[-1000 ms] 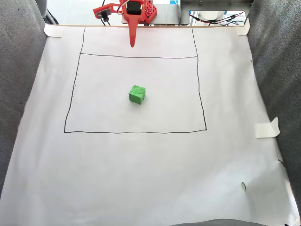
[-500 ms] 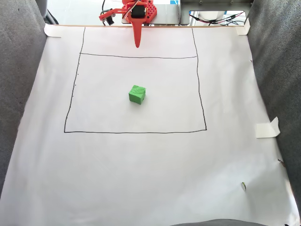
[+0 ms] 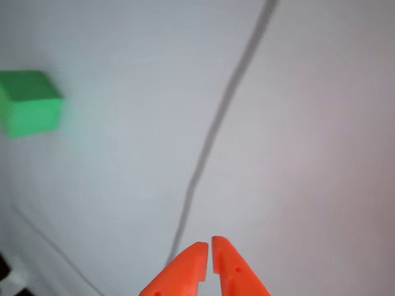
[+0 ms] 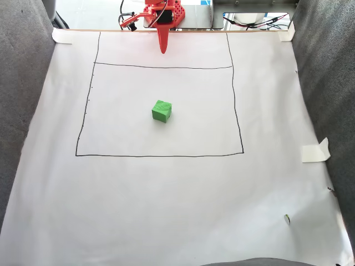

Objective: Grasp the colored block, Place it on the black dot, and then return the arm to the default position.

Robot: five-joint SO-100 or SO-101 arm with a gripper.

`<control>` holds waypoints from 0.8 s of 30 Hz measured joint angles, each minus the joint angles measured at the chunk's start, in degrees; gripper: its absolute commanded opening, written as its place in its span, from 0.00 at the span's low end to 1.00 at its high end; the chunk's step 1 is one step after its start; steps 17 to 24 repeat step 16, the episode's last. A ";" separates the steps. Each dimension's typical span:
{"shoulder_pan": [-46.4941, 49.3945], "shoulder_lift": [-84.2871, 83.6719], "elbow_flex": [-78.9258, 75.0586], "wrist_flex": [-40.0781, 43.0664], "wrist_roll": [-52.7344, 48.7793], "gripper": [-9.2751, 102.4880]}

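— So, where is the colored block?
— Mid of drawn box, no dot visible. Your gripper is closed, empty, well apart; prob. finish return to default.

You see the green foam cube resting flat, slightly turned, near the middle of the drawn rectangle.

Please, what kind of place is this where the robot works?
Probably a home-made robot test area, not a factory. A white paper sheet is taped down, with a hand-drawn black rectangle marking the work zone. A green foam cube sits inside, and the orange hand waits at the far edge.
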 measured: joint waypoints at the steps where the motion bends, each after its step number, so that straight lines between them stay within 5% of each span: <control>1: -0.18 0.00 0.00 0.53 0.00 0.08; 24: -0.18 0.26 -0.35 2.20 0.00 0.08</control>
